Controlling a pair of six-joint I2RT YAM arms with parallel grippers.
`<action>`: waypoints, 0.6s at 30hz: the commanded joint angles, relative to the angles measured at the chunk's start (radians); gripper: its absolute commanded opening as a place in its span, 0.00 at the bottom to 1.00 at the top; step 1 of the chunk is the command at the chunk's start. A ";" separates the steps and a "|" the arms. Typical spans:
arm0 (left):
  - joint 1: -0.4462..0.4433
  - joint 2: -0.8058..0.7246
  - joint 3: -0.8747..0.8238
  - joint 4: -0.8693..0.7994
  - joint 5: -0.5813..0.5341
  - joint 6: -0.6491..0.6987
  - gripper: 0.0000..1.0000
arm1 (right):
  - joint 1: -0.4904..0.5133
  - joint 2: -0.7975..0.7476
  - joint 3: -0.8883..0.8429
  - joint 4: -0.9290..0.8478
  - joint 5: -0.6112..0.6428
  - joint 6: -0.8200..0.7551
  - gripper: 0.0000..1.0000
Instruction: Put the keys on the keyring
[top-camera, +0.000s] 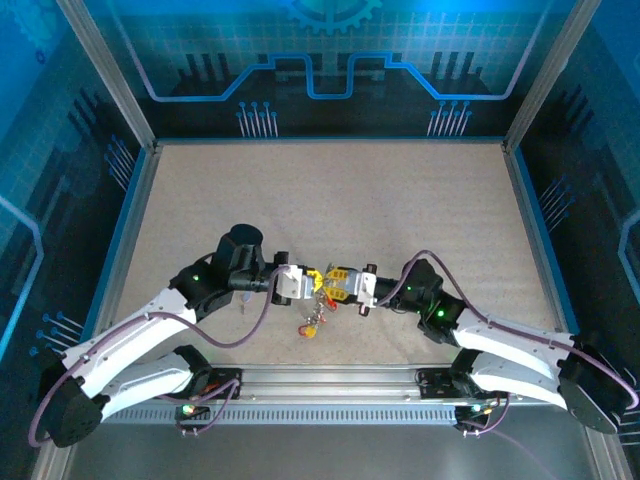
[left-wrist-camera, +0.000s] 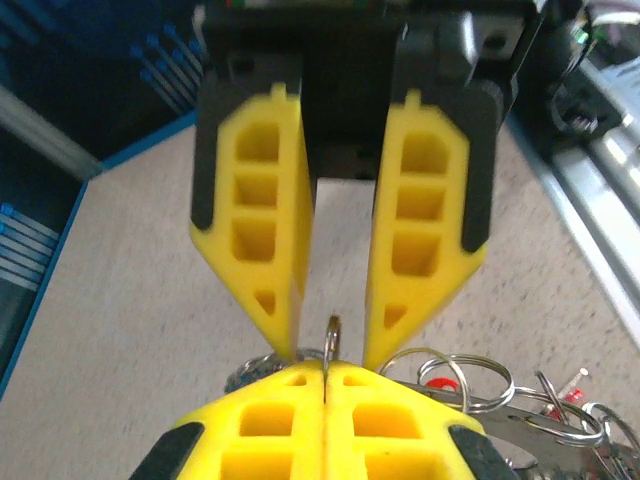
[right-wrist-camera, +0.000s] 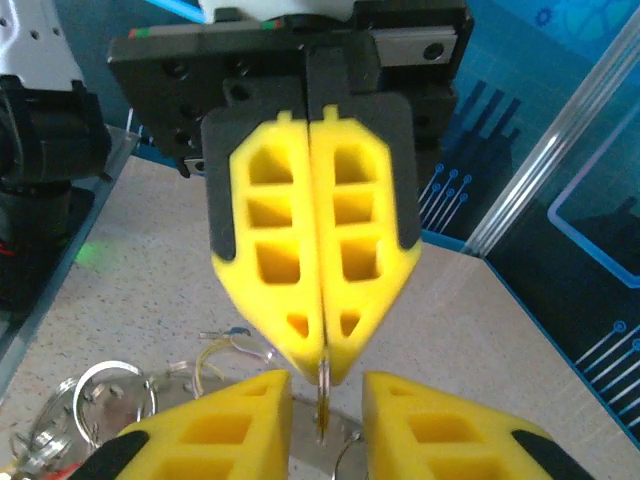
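Meeting tip to tip above the speckled table (top-camera: 330, 200), both arms reach in from its near edge. Left gripper (left-wrist-camera: 325, 372): fingers pressed together, pinching a thin metal piece (left-wrist-camera: 333, 332) seen edge-on; can't tell if it is a key or a ring. Right gripper (right-wrist-camera: 325, 392) faces the left gripper head-on. Its fingers are parted by a narrow gap, one on each side of that piece, not touching it. Keyring (left-wrist-camera: 530, 420), flat grey, lies just beside the left gripper's fingers, on the right in the left wrist view, tangled with wire rings (left-wrist-camera: 455, 372). Keys with red heads (left-wrist-camera: 440, 384) poke out among them. Top view: a red-and-yellow bunch (top-camera: 312, 326) sits just nearward of the left gripper's tips; hanging or lying, can't tell.
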 joint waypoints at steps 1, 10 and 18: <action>-0.018 -0.006 0.079 -0.118 -0.158 0.082 0.00 | -0.007 0.017 0.041 -0.097 0.062 -0.023 0.26; -0.034 0.036 0.138 -0.205 -0.201 0.097 0.00 | -0.004 0.110 0.056 -0.039 0.050 0.010 0.26; -0.034 0.038 0.135 -0.210 -0.173 0.098 0.00 | 0.002 0.133 0.057 0.007 0.042 0.022 0.26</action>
